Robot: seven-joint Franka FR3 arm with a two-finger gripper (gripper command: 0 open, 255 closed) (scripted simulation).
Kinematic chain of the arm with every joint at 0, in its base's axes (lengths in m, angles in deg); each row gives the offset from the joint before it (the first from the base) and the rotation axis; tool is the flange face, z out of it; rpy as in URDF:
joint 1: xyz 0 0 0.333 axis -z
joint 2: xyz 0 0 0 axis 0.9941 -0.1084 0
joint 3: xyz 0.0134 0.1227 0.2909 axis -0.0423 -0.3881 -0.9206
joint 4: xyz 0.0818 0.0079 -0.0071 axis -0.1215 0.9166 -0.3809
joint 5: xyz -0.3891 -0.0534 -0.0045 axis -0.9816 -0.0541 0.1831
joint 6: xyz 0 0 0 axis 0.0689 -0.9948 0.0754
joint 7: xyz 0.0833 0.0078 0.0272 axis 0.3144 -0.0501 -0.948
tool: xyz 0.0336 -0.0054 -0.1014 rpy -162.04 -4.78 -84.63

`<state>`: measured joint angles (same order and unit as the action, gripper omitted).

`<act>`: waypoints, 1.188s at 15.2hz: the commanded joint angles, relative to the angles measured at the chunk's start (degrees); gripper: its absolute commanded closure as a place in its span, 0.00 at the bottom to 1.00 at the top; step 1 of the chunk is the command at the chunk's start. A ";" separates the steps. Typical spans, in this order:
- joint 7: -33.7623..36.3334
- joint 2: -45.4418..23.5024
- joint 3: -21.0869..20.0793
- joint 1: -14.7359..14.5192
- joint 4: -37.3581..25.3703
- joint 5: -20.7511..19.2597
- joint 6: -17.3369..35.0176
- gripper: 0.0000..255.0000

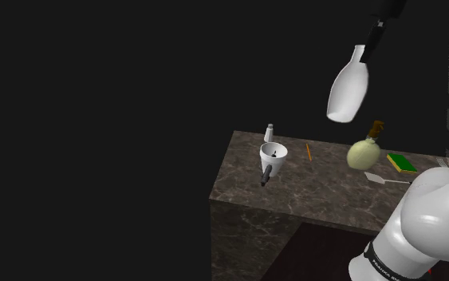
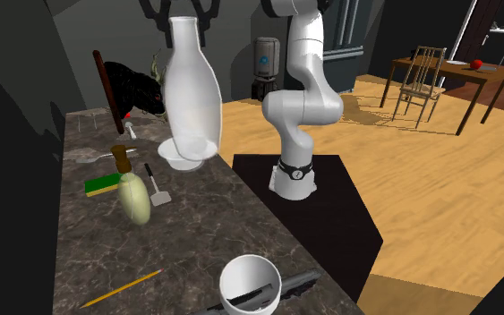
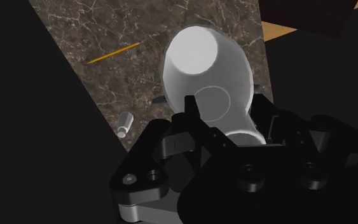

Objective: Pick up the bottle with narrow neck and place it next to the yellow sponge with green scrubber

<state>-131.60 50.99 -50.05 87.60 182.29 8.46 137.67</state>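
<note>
End effector [image 3: 225, 118] clamps bottle [image 1: 348, 89] by neck, high over bench [image 1: 310, 191]. Lowering beside sponge [image 1: 402, 164] could knock green flask [image 1: 362, 153].

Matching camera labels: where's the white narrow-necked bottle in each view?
Shoulder view: the white bottle is at upper right, in the air above the marble counter, neck up in the tool.
Second exterior view: white bottle at upper left of centre, close to the camera, neck at the top.
Wrist view: white bottle in the middle, neck clasped by the tool.
Shared landmark: the yellow pencil lying on the counter.
</note>
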 commanded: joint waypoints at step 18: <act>-22.34 -2.64 23.19 2.17 8.60 -5.58 15.39 1.00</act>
<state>-152.70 48.79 -28.31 89.85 190.45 2.97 151.89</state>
